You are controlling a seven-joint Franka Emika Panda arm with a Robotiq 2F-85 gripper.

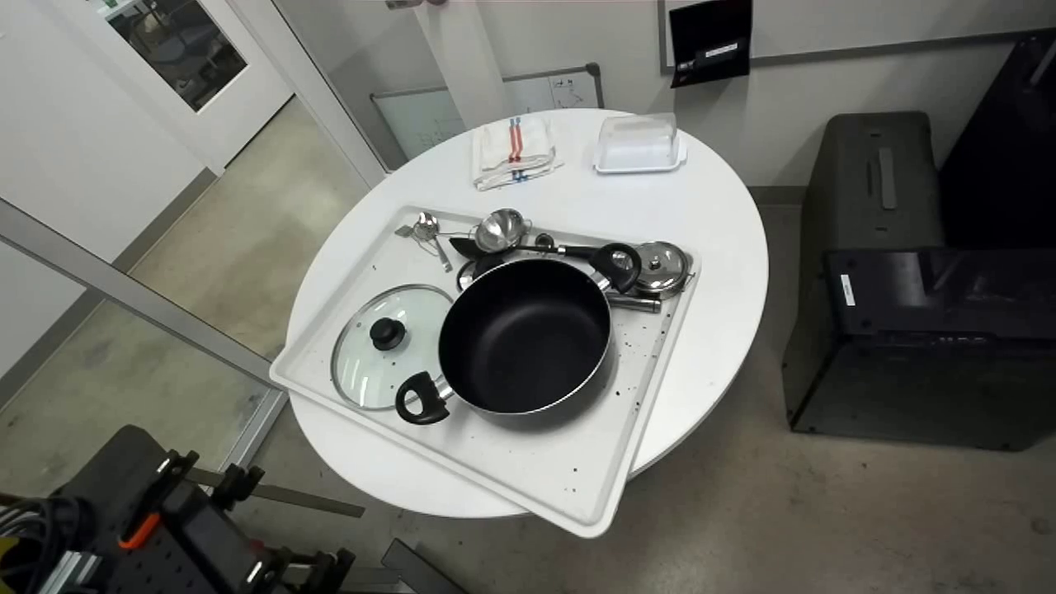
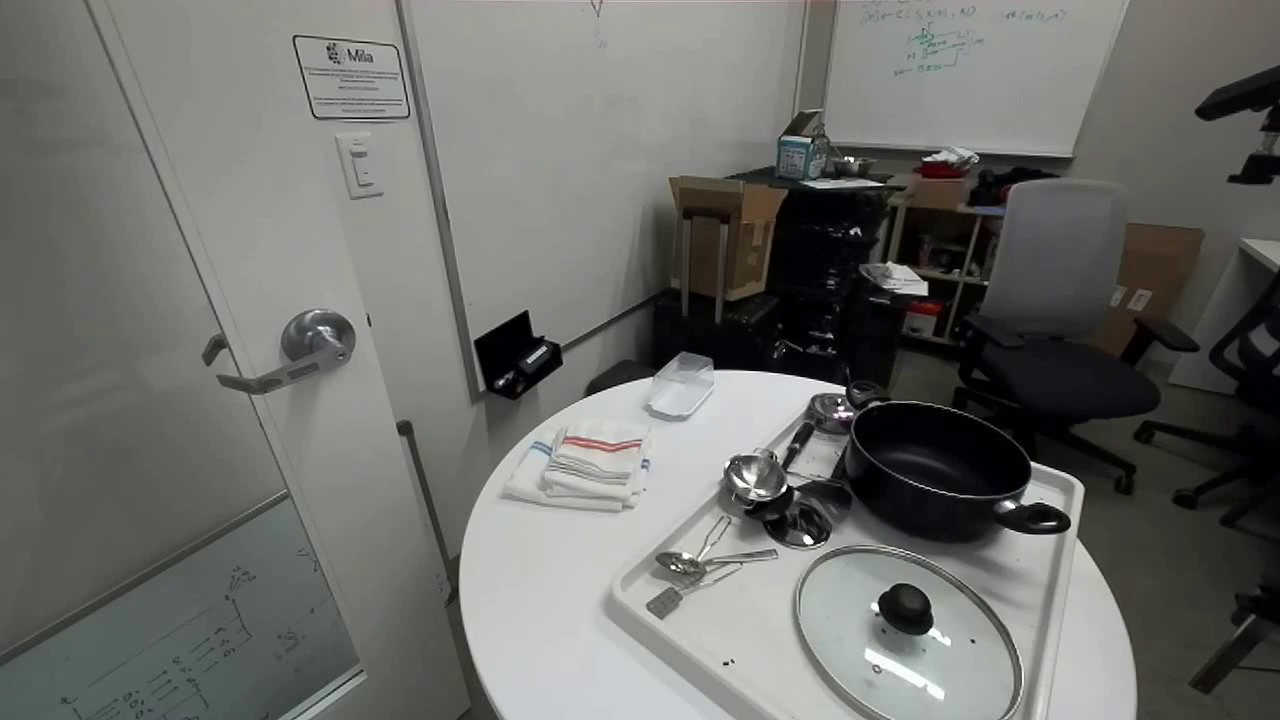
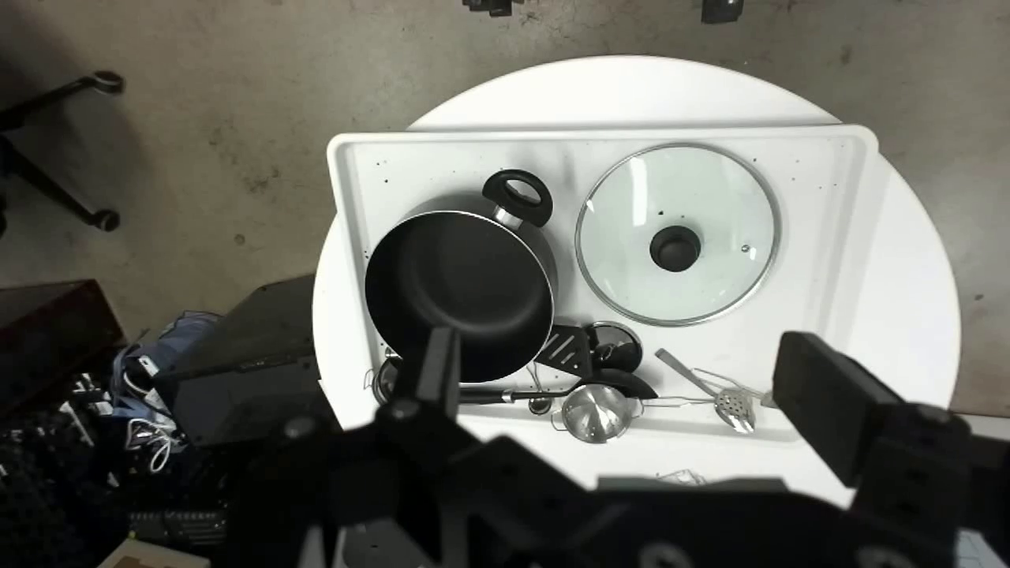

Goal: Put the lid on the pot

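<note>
The round clear glass lid with a metal rim and black knob lies flat, knob up, on the white tray; it shows in both exterior views [image 1: 386, 334] [image 2: 906, 608] and in the wrist view [image 3: 675, 246]. The wide black pot [image 1: 528, 338] [image 2: 930, 470] stands open and upright beside it, a small gap between them in the wrist view [image 3: 461, 276]. It has two black loop handles. My gripper [image 3: 619, 355] is open and empty, its fingers spread wide, high above the table; the left finger overlaps the pot's edge in view. Neither exterior view clearly shows the gripper.
The white tray [image 1: 462, 470] sits on a round white table [image 1: 726, 330] and overhangs its edge. Metal utensils, a small strainer [image 1: 499, 231] and a small steel lidded pot [image 1: 660, 268] lie by the pot. Folded towels [image 1: 516, 153] and a clear-covered dish [image 1: 639, 144] stand behind.
</note>
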